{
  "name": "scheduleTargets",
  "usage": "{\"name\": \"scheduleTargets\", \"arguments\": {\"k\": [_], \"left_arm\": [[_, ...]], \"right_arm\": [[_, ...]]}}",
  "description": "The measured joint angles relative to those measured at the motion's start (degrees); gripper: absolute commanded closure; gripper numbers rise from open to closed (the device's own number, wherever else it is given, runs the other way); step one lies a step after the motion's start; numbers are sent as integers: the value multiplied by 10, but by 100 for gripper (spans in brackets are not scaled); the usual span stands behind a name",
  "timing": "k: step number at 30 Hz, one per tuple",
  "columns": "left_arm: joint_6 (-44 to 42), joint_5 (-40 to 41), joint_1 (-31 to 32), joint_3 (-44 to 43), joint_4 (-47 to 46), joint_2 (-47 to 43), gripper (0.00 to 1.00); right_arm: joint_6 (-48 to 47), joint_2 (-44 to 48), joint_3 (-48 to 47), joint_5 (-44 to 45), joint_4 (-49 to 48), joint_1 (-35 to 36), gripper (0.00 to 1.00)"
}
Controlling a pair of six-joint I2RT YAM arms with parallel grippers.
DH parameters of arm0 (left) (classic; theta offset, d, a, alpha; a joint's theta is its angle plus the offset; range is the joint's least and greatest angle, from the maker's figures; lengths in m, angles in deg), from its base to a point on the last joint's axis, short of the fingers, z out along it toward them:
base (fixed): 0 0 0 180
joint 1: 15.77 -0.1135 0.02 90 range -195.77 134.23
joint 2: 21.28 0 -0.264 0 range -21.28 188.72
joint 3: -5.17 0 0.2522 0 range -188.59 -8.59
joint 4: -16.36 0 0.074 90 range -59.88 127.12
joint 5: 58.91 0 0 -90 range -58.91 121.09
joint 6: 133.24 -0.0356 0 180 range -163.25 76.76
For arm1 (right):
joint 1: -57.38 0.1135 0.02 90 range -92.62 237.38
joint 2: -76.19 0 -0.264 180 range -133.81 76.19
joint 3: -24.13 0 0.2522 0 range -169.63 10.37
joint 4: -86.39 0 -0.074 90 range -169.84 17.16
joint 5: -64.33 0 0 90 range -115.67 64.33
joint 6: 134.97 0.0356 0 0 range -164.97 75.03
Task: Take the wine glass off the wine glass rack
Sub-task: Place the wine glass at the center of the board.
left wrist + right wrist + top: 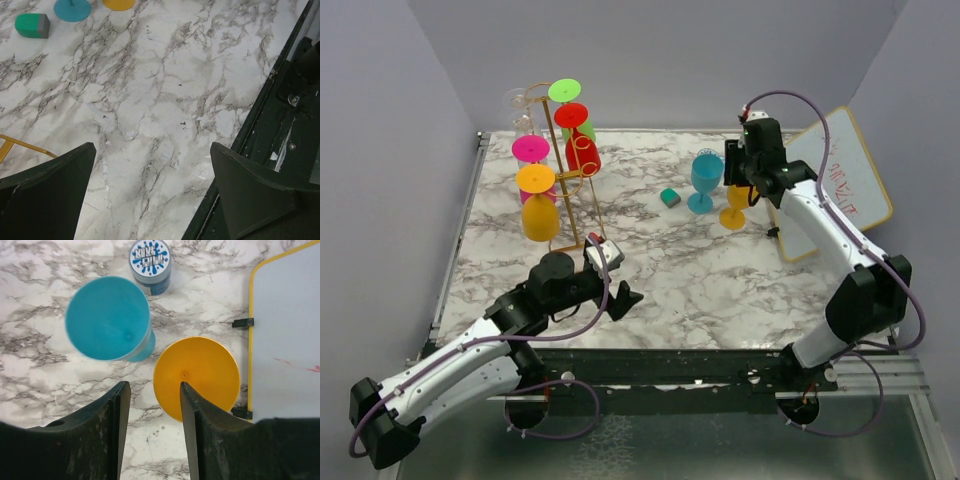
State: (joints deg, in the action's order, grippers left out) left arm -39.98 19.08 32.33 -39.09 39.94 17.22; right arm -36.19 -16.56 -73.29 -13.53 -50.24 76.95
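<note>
Top external view shows the wine glass rack [572, 222] standing upright at the far left of the marble table [670, 270], with coloured glasses [540, 215] hanging bowl-down from its hooks. Across the table, the right gripper [738, 185] hovers over a yellow wine glass [733, 212] that stands just beside a teal glass [706, 175], in front of a whiteboard [840, 180]. From its wrist, the fingers [120, 410] are spread with marble and some yellow between them, the yellow glass under the right-hand tip. The left gripper [152, 147] is parted too, empty, raised near the front edge, by the rack's base wire.
</note>
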Motion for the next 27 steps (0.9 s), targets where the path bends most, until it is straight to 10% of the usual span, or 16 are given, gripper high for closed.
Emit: {"name": "scheduleTargets", "arguments": {"k": [17, 27], "left_arm": [[9, -77, -8, -39, 9, 0, 1], [8, -67, -9, -39, 10, 14, 1]], "right_arm": [[40, 122, 78, -146, -54, 0, 42], [179, 117, 114, -391, -217, 2, 39]]}}
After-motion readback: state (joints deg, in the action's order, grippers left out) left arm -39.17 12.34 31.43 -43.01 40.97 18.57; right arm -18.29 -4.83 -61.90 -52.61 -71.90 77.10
